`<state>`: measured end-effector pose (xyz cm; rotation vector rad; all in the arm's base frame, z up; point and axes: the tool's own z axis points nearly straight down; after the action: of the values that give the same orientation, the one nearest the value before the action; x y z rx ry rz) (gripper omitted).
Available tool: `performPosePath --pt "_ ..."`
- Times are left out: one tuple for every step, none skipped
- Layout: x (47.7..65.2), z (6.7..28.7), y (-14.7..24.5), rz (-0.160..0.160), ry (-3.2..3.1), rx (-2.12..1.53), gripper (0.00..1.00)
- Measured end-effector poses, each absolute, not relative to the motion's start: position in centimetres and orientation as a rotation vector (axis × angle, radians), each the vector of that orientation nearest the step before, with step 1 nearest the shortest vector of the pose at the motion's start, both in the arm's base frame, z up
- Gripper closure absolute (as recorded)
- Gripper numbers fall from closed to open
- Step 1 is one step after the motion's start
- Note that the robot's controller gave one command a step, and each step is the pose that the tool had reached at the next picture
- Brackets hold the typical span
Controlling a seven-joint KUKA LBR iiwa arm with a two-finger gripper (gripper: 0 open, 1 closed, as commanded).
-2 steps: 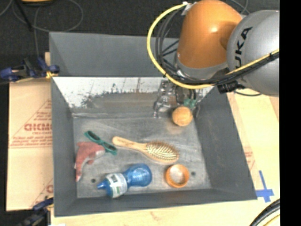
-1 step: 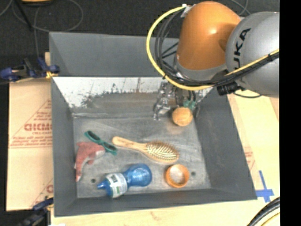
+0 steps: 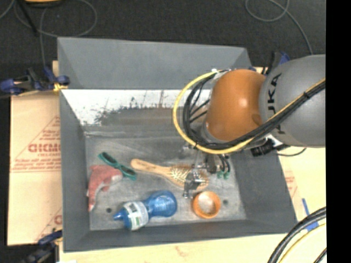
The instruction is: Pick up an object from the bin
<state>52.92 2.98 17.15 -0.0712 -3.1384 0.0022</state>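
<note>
My gripper [image 3: 204, 169] hangs under the arm's orange cover at the bin's middle right. It is low over the bristle end of a wooden hairbrush [image 3: 159, 170], which lies flat with its handle pointing left. An orange cup [image 3: 207, 204] sits just below the gripper, open side up. A blue bottle with a white label [image 3: 148, 209] lies on its side to the cup's left.
A pink and red soft thing [image 3: 100, 182] lies at the bin's left, with a green curved piece [image 3: 117, 166] beside it. The bin's far half has bare floor. The near wall runs close in front of the cup and the bottle.
</note>
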Motion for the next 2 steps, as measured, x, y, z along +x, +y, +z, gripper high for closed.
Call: performPosePath --pt "53.1 17.3 3.0 0.001 -3.144 -0.072 0.0" --pt "57.8 7.6 0.1 -0.006 -3.143 -0.084 1.0"
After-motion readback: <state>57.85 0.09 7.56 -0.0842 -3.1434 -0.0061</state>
